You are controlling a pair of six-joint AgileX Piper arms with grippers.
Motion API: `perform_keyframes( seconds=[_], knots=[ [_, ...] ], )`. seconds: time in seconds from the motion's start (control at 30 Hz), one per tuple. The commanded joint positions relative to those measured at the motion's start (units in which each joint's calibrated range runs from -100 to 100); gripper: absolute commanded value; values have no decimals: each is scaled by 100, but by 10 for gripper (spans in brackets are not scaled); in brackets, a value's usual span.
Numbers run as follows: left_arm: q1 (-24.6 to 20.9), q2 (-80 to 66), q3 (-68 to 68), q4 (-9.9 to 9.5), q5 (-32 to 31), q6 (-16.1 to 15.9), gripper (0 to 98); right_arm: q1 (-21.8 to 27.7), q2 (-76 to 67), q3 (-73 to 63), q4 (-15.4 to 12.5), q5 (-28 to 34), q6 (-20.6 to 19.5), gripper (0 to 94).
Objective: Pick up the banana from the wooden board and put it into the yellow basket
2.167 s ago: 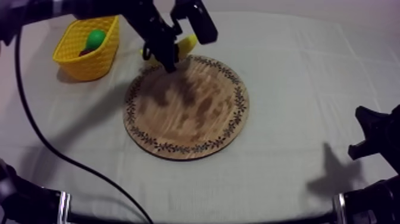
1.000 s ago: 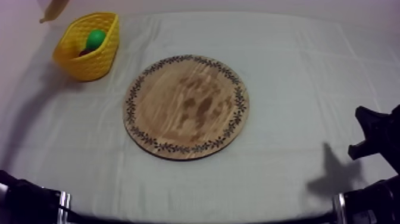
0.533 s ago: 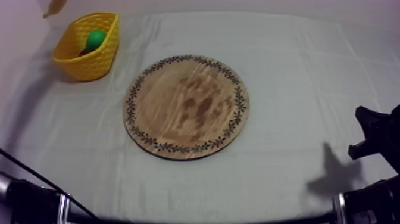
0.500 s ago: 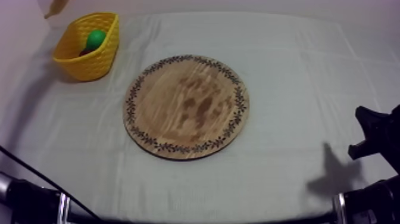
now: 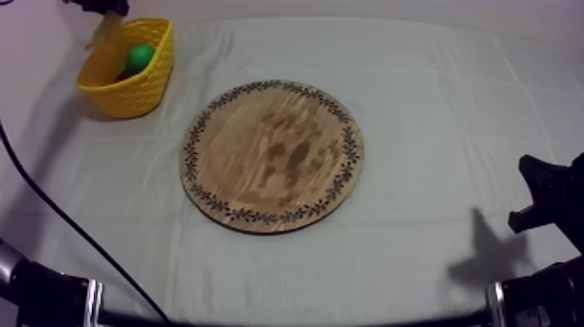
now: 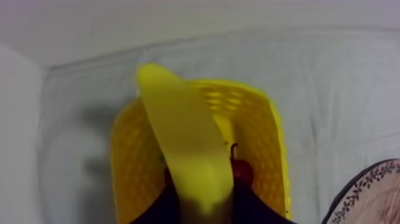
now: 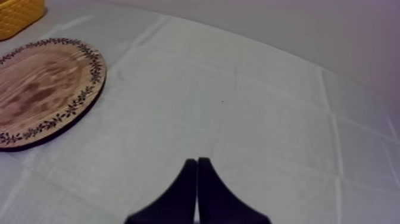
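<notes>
The left jaws are clamped on the banana. Their black fingers press its near end from both sides, and the fruit points away from the wrist, out over the yellow basket. In the top view the banana hangs tilted at the upper left of the frame, just above the far rim of the basket, and I cannot tell whether it touches that rim. The left arm comes in over it at the upper left edge.

Inside the basket lie a green toy fruit and, seen from the left wrist, a small red fruit with a dark stalk, partly hidden by the banana.

The round wooden board with its patterned rim sits at the centre of the frame, near the basket but apart from it.

The right jaws are together as a narrow wedge, low over the cloth and well apart from the board. The right arm rests at the lower right edge.

The table is covered by the creased grey-white cloth, with a pale wall behind.
</notes>
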Motion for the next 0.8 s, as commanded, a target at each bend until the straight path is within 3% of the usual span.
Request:
perform_keyframes(
  seconds=[0.0, 0.77],
  knots=[
    [-6, 137, -15, 5, 8, 8, 140, 0, 0, -3, 0, 2, 1, 3],
    [-48, 626, -58, 65, -37, 29, 137, 0, 0, -3, 0, 2, 1, 3]
  ],
)
